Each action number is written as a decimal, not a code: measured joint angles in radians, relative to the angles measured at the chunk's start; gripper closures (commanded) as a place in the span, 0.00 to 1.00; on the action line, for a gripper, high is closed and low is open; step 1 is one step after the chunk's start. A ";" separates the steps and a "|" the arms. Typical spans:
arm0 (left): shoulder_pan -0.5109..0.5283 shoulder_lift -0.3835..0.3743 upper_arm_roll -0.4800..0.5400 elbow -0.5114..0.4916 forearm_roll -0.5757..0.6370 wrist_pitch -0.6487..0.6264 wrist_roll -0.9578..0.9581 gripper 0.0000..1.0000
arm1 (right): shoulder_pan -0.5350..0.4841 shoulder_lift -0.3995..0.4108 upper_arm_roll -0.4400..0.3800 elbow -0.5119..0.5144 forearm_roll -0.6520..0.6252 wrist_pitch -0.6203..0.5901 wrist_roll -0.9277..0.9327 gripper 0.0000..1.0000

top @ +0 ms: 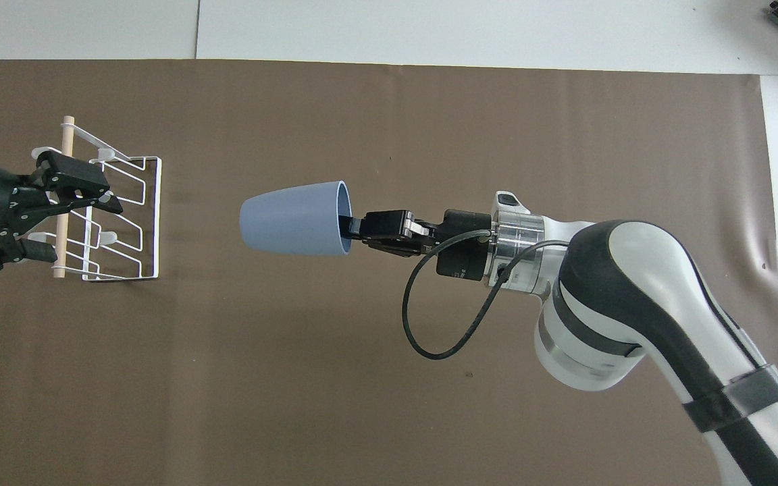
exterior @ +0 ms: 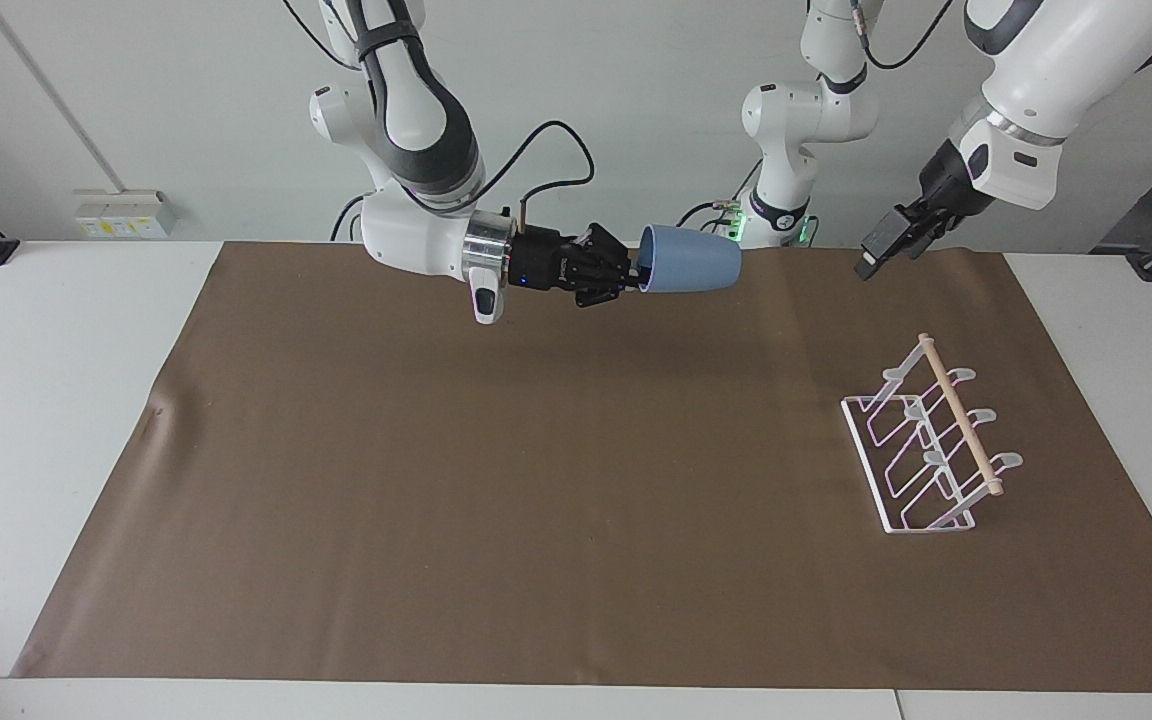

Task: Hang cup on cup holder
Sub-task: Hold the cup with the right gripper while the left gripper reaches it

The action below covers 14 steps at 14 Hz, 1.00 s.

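Cup [exterior: 689, 259] held sideways in the air over the mat by my right gripper [exterior: 626, 272], pinched at the rim; it looks light, stiff and smooth, so I keep this rim pinch. Cup holder [exterior: 929, 448] stands toward the left arm's end; my left gripper [top: 58, 202], spread wide, hangs above it.

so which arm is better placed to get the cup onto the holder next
Right, probably. The right gripper already grips the cup at its rim, held sideways in the air over the brown mat. The left gripper hangs over the cup holder with jaws open, holding nothing.

Two high, opposed tabletop views
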 measured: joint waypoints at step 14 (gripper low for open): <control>-0.004 0.004 -0.116 0.008 -0.224 0.132 -1.002 0.00 | 0.002 0.000 0.000 0.000 0.000 0.006 0.000 1.00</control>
